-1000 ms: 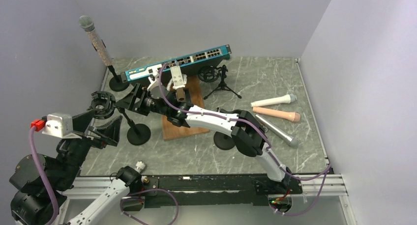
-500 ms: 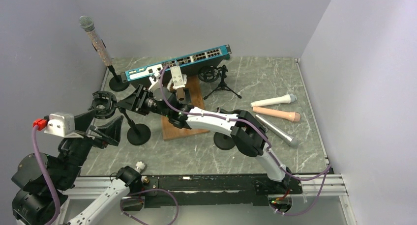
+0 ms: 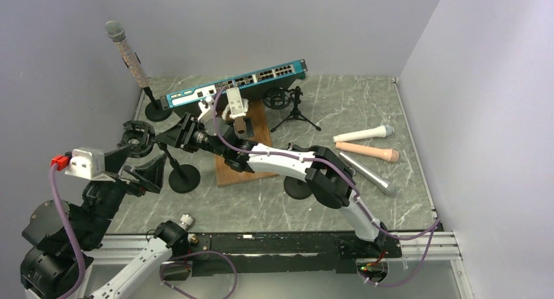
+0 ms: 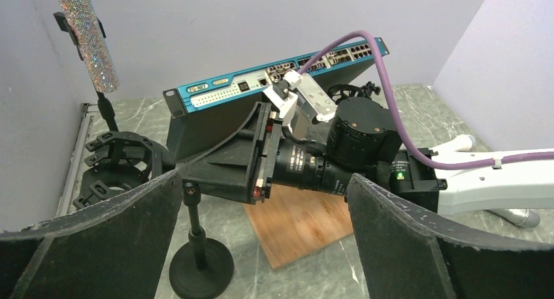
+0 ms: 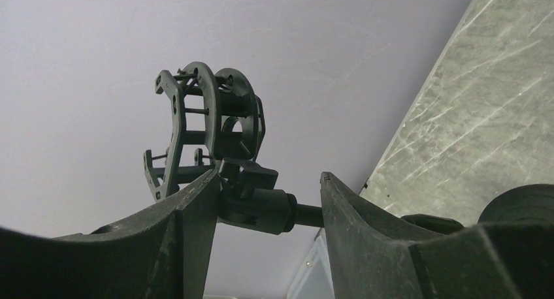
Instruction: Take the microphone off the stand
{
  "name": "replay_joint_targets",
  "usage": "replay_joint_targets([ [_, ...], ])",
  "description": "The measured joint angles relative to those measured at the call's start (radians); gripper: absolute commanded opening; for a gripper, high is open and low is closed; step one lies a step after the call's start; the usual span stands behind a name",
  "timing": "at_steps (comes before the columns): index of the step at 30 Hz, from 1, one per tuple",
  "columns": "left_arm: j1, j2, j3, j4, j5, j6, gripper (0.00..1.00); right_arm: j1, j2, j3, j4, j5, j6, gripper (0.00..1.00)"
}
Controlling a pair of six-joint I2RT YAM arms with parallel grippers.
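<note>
While the rhinestone-covered microphone point(image 3: 129, 56) leans in its clip point(image 3: 146, 86) on the round-based stand point(image 3: 157, 111) at the desk's far left corner, both arms are well apart from it. On the left gripper point(image 4: 264, 178) the jaws gape, empty; the right gripper point(image 5: 268, 181) straddles an empty shock-mount stand point(image 5: 245, 119), pinching or not I cannot tell. I'd judge the microphone rigid, top-heavy, its glitter grippy: take it mid-barrel, above the clip.
</note>
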Motion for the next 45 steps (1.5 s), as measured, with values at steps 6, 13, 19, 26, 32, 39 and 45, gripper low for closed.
replay_joint_targets([
  [6, 0.000, 0.000, 0.000, 0.000, 0.003, -0.001, 0.99, 0.013, 0.028, 0.047, -0.074, 0.058, -0.074, 0.58],
  [13, 0.000, 0.000, -0.004, 0.000, 0.006, -0.002, 0.99, 0.034, 0.048, 0.061, -0.119, 0.128, -0.140, 0.60],
  [19, 0.000, 0.000, -0.004, 0.001, 0.012, -0.006, 0.99, 0.031, 0.048, 0.074, -0.130, 0.122, -0.231, 0.71],
  [26, 0.000, 0.000, -0.004, 0.002, 0.018, -0.009, 0.99, 0.023, 0.005, 0.032, -0.146, 0.108, -0.354, 0.77],
  [32, 0.000, 0.000, -0.015, 0.008, 0.019, -0.016, 0.99, 0.026, 0.006, 0.014, -0.119, 0.109, -0.373, 0.77],
  [39, 0.000, 0.000, -0.036, 0.006, 0.025, -0.024, 0.99, 0.035, 0.065, 0.085, -0.144, 0.127, -0.406, 0.78],
  [45, 0.000, 0.000, -0.037, 0.007, 0.026, -0.024, 0.99, 0.038, 0.064, 0.049, -0.185, 0.145, -0.440, 0.78],
])
